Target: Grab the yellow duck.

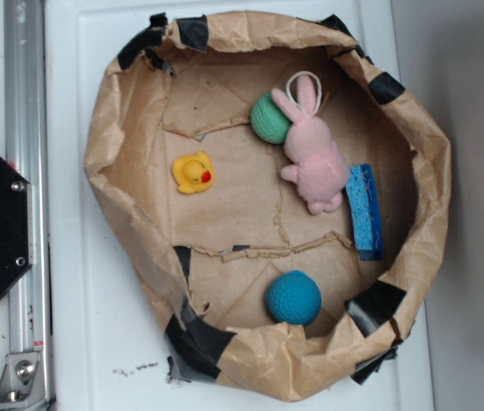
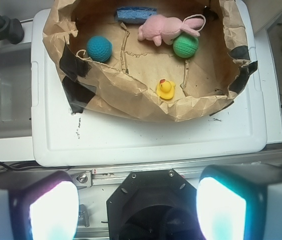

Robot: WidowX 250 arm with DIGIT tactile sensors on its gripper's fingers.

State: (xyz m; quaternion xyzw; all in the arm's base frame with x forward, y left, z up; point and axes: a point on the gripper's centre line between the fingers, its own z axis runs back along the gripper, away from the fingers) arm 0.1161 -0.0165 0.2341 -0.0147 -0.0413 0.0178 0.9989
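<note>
Cropped pincer (image 2: 137, 200), yellow duck (image 2: 165, 89) unobscured

Paper-walled bin (image 1: 113, 128) filling the centre of the exterior frame, duck (image 1: 194, 172) inside it at centre-left, bunny (image 1: 313, 158) upper right of centre touching a ball (image 1: 269, 118) on its left, sponge (image 1: 365, 211) just right of the bunny, second ball (image 1: 293, 297) at the lower middle

We see a crinkly brown paper bowl (image 1: 122, 128) with matt black tape patches (image 1: 199, 338) on its rim. Inside it, the small yellow rubber duck (image 1: 194, 171) looks smooth and a little shiny. The pink plush bunny (image 1: 314, 158) is soft and fuzzy. The blue sponge (image 1: 365, 210) beside the bunny looks rough. The bowl sits on a smooth white plastic lid (image 1: 79, 325).
</note>
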